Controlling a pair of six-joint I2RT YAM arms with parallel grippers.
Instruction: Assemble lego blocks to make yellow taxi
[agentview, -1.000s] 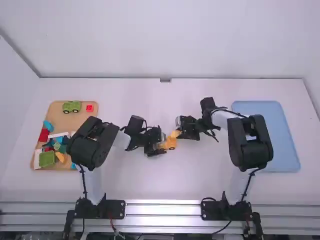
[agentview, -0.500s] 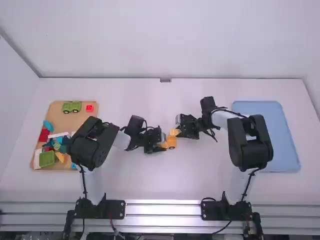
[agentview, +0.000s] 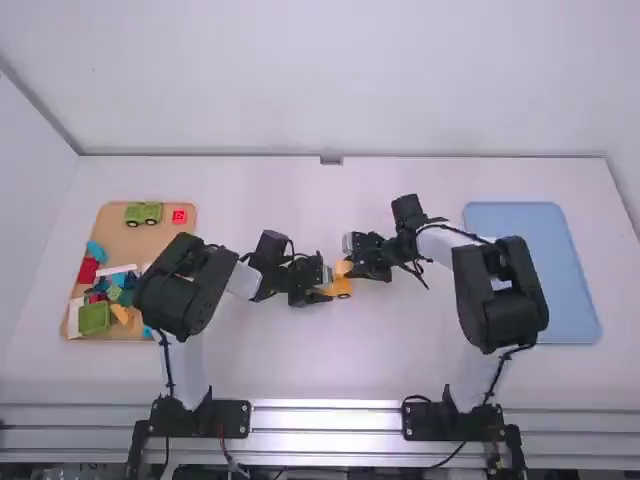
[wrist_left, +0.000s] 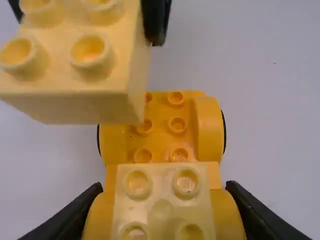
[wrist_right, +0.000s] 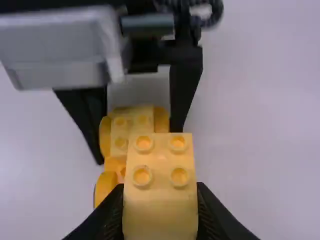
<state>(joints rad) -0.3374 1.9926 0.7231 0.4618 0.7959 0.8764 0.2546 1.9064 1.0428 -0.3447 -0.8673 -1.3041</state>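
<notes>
In the high view my left gripper (agentview: 318, 291) holds one end of the orange-yellow wheeled base (agentview: 343, 287), and my right gripper (agentview: 354, 268) is close beside it. The left wrist view shows the left gripper (wrist_left: 164, 202) shut on the base's rounded sides, around a pale yellow brick (wrist_left: 162, 206) fitted on that end. The base's other studs (wrist_left: 177, 125) are bare. A second yellow brick (wrist_left: 80, 75) hangs above the base, off to one side. In the right wrist view, the right gripper (wrist_right: 160, 200) is shut on this brick (wrist_right: 160, 187).
At the left, a tan tray (agentview: 122, 240) bears a green vehicle (agentview: 143, 213), a red block (agentview: 179, 216) and several mixed pieces. A blue tray (agentview: 550, 270) lies at the right, partly behind the right arm.
The right gripper has moved slightly left with its brick, closer to the left gripper over the base. The left arm has barely moved and its gripper has closed on the base.
</notes>
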